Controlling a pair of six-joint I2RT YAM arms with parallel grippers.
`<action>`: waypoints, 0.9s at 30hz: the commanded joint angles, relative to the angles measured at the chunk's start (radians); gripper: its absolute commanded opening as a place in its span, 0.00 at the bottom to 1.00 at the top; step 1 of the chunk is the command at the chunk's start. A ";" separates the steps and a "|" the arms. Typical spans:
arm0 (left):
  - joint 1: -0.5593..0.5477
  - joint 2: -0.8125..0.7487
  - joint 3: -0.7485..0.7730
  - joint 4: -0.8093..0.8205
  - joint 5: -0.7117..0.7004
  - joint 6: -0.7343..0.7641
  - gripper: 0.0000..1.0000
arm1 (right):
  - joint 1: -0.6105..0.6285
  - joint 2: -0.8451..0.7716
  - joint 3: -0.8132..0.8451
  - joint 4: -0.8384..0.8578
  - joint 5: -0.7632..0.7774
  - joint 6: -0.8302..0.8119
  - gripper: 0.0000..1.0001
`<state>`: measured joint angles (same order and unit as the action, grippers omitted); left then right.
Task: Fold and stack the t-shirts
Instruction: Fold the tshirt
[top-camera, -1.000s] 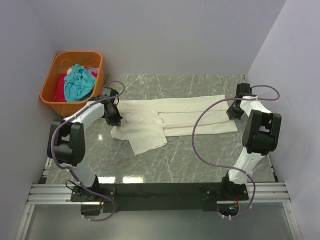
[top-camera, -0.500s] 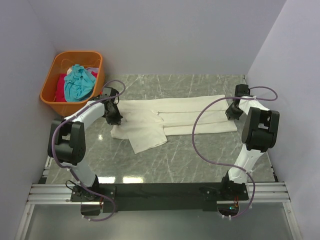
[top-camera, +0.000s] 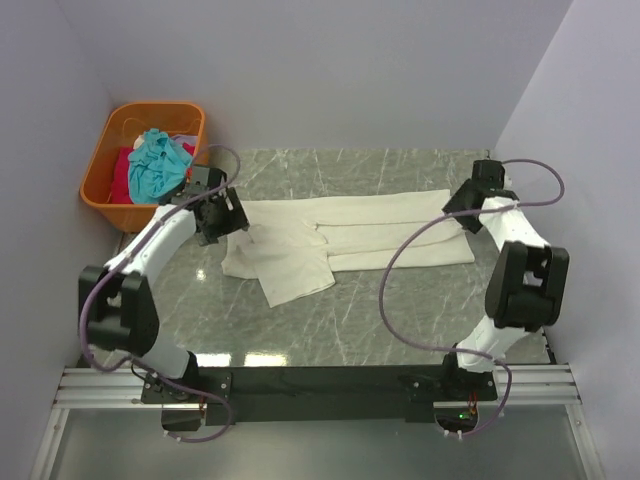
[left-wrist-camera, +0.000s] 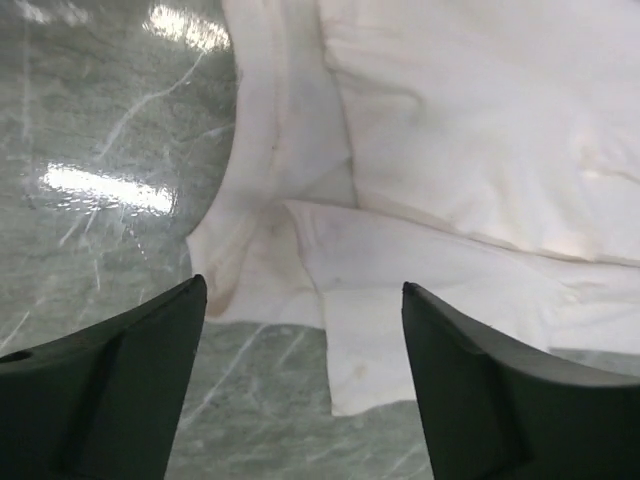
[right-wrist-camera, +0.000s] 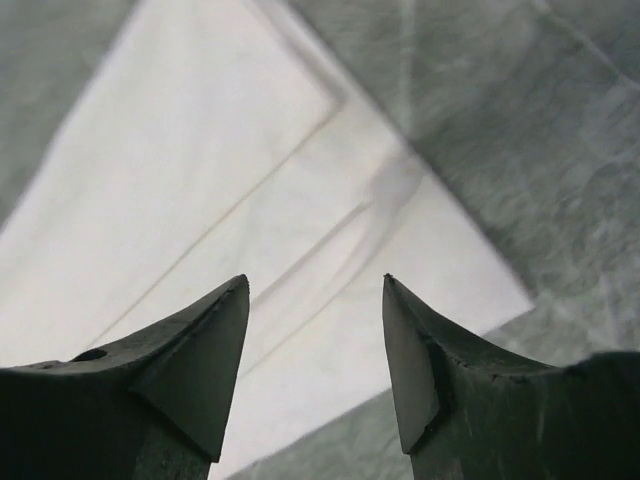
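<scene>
A large cream t-shirt lies folded lengthwise into a long strip across the green marble table. One sleeve sticks out toward the near side. My left gripper hovers open above the strip's left end, and its wrist view shows the collar end and the sleeve below the spread fingers. My right gripper hovers open over the right end, where the hem corner shows between its fingers. Teal and red t-shirts are bunched in the basket.
An orange plastic basket stands at the far left corner of the table. Lilac walls close in the back and both sides. Purple cables loop from both arms over the table.
Both grippers have opened, let go of the cream t-shirt's ends and lifted off the cloth. The shirt stays flat where it lay.
</scene>
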<state>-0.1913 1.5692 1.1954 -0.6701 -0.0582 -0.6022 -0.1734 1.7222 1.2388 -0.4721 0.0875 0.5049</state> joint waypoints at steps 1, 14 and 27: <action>-0.034 -0.153 -0.005 -0.029 0.014 -0.028 0.86 | 0.098 -0.156 -0.085 0.047 -0.077 0.014 0.64; -0.313 -0.339 -0.391 0.099 0.083 -0.329 0.78 | 0.549 -0.259 -0.357 0.248 -0.405 0.162 0.56; -0.384 -0.123 -0.402 0.178 0.061 -0.343 0.73 | 0.681 -0.023 -0.338 0.366 -0.496 0.233 0.53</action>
<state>-0.5686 1.4204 0.7872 -0.5385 0.0055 -0.9302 0.4877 1.6825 0.8761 -0.1589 -0.3717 0.7181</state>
